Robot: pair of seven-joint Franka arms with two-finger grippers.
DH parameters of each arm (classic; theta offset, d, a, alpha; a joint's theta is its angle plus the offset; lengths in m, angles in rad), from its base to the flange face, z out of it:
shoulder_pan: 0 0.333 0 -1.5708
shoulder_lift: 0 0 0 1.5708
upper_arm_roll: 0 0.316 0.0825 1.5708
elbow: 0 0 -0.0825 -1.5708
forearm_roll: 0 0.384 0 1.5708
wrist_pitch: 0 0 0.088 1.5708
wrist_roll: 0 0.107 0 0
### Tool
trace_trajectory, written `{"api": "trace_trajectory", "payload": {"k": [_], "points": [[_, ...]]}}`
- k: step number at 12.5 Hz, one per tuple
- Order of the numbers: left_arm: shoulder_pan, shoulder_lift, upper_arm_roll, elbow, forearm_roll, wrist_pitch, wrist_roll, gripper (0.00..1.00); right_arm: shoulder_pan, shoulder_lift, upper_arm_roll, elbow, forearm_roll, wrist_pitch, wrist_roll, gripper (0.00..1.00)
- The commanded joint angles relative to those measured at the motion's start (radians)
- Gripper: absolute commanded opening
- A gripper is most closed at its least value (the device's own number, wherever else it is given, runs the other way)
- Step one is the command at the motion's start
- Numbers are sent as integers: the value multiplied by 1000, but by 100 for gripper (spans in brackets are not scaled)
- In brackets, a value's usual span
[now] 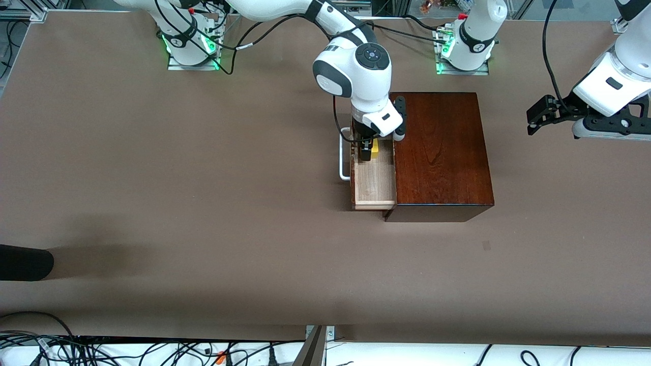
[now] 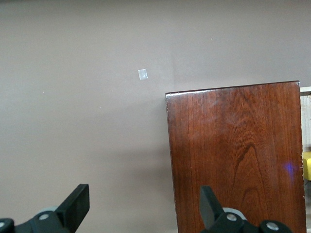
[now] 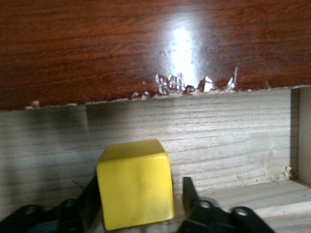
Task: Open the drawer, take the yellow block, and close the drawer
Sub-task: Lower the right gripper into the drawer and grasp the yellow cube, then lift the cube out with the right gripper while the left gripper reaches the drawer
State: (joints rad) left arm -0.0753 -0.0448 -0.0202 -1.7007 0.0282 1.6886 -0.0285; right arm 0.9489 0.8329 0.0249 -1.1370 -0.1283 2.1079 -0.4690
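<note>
Inside the open drawer (image 1: 375,185), the right gripper (image 1: 367,151) is closing on the yellow block (image 3: 136,183) between its fingers. Over bare table (image 1: 203,203) near the box (image 1: 440,152), the left gripper (image 2: 143,204) waits, jaws spread wide.

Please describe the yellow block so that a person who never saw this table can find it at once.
Look for the dark red-brown wooden box on the brown table. Its drawer is pulled out toward the right arm's end, showing a pale wood floor. The yellow block sits inside, between the right gripper's fingers; it is the only bright yellow thing there.
</note>
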Motion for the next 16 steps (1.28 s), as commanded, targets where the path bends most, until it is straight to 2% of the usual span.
{"api": "trace_trajectory", "payload": {"k": [1,2,3,5,7,8,10,12,16], "points": [[8,10,-10,26,12,-17,-4,100,5,15,-3,34,-17,-9,1,22],[8,11,-10,26,12,-17,-4,100,5,12,-3,37,-16,-14,3,11],[8,11,-10,26,12,-17,-5,100,5,11,-3,40,-14,-25,3,7],[6,11,-10,26,12,-17,-5,100,4,-1,-2,55,-10,-84,1,5],[6,11,-12,26,12,-17,-5,100,-9,-21,3,171,9,-233,1,5],[5,11,-12,26,12,-17,-5,100,-19,-43,0,215,47,-293,3,5],[3,11,-12,26,12,-17,-5,100,-61,-131,-11,220,103,-350,64,5],[2,13,-12,26,12,-17,-5,100,-131,-181,-11,218,108,-400,131,6],[-4,13,-14,24,9,-18,-8,100,-381,-264,-14,210,150,-509,135,7]]}}
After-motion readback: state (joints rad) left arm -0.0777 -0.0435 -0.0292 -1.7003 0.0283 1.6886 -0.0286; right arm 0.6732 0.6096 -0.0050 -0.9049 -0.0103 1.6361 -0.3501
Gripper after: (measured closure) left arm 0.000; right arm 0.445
